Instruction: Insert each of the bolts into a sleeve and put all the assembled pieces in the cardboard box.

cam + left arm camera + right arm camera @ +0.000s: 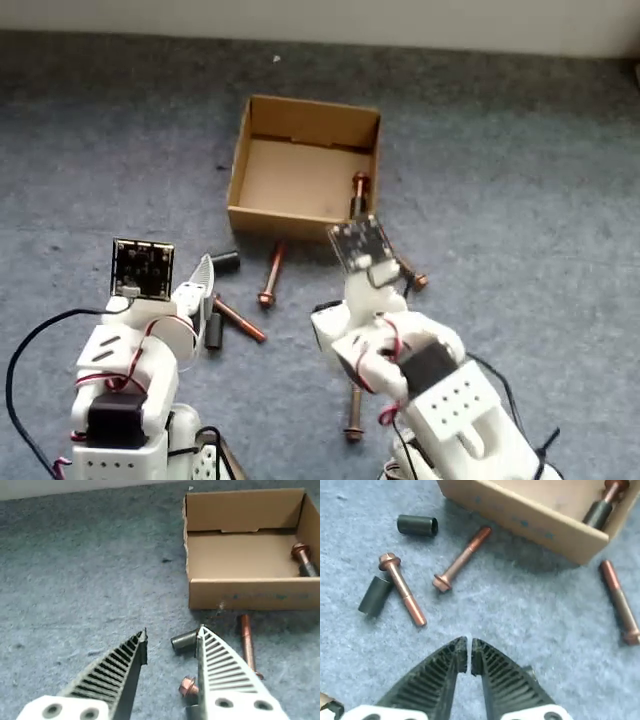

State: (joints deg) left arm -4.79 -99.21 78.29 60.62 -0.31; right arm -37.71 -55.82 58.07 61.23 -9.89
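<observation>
Pairing is under way: one assembled piece (301, 560) lies inside the cardboard box (240, 594), at its right wall. The left gripper (173, 634), spread, hovers at a short, dark, tubular sleeve (184, 641) by the box's near-left corner. The right gripper (469, 649), pressed together and empty, hangs over grey carpet (530, 610) near the coppery flanged bolts (461, 560).

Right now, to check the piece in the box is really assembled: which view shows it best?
The right wrist view: close up, the bolt sits in its dark sleeve in the cardboard box corner. The left wrist view has it farther off, its sleeve partly behind the box wall; the high view shows mainly its head.
</observation>
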